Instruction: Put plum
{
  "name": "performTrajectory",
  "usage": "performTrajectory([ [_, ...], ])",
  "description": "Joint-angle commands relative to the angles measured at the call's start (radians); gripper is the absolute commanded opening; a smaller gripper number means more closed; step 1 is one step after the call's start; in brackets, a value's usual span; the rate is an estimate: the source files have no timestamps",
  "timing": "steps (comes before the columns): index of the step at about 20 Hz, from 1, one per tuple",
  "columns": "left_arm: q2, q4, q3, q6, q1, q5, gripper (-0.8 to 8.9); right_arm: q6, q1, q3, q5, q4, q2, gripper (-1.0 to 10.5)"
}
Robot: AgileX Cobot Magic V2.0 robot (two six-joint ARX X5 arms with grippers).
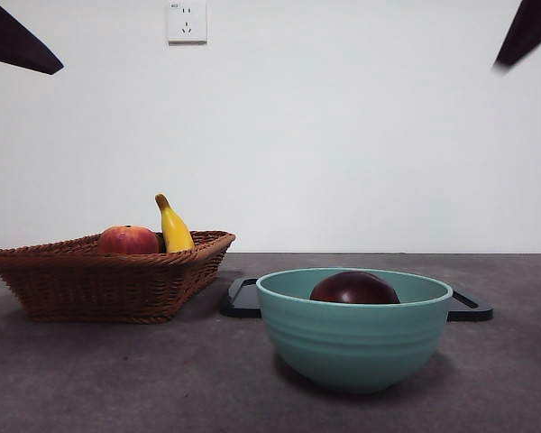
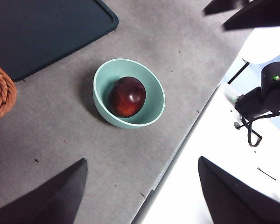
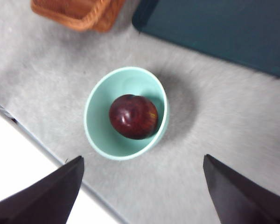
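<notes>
Inside the teal bowl, the plum; both arms' fingers spread, empty, high above.

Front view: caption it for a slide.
Plum sits in the teal bowl, beside a wicker basket holding peach and banana.

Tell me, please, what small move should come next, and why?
Probably moving the right gripper to the fruit to grasp it: the glossy dark maroon plum still rests inside the pale green ceramic bowl, and both grippers, right and left, hang open and empty high above. I would simply bring the right arm down to the bowl, keeping the left raised.
</notes>
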Motion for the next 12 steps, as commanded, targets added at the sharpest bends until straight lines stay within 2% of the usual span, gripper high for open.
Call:
performTrajectory([
  [1,0.007,0.011,0.008,0.010,-0.005,0.005,3.74,0.089,0.064,-0.059,0.054,0.135,0.052,4.1],
  [6,0.007,0.012,0.008,0.014,-0.005,0.005,3.74,0.138,0.190,-0.128,0.193,0.328,0.179,4.1],
  [9,0.007,0.012,0.008,0.014,-0.005,0.005,3.74,0.143,0.253,-0.131,0.272,0.410,0.272,3.3],
  [12,0.007,0.011,0.008,0.013,-0.005,0.005,3.74,0.158,0.291,-0.131,0.352,0.476,0.343,3.2],
])
